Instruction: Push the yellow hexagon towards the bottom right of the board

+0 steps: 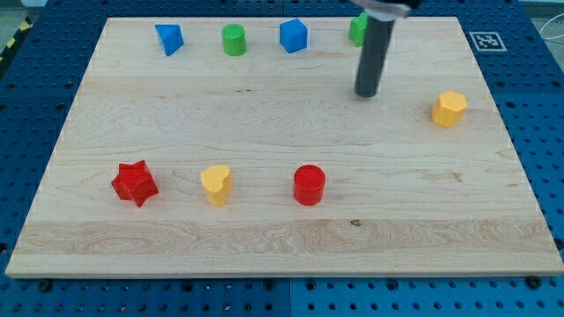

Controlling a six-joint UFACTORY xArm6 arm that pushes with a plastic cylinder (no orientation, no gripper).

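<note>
The yellow hexagon (pixel 449 107) sits near the right edge of the wooden board (pixel 282 238), in its upper half. My tip (pixel 366 93) is down on the board to the left of the hexagon and slightly above it, clearly apart from it. The dark rod rises from the tip to the view's top and partly hides a green block (pixel 356 29) behind it.
Along the top edge stand a blue block (pixel 169 39), a green cylinder (pixel 233 40) and a blue cube (pixel 293 35). In the lower half are a red star (pixel 134 182), a yellow heart (pixel 216 184) and a red cylinder (pixel 309 185). A tag marker (pixel 486 40) sits at the top right corner.
</note>
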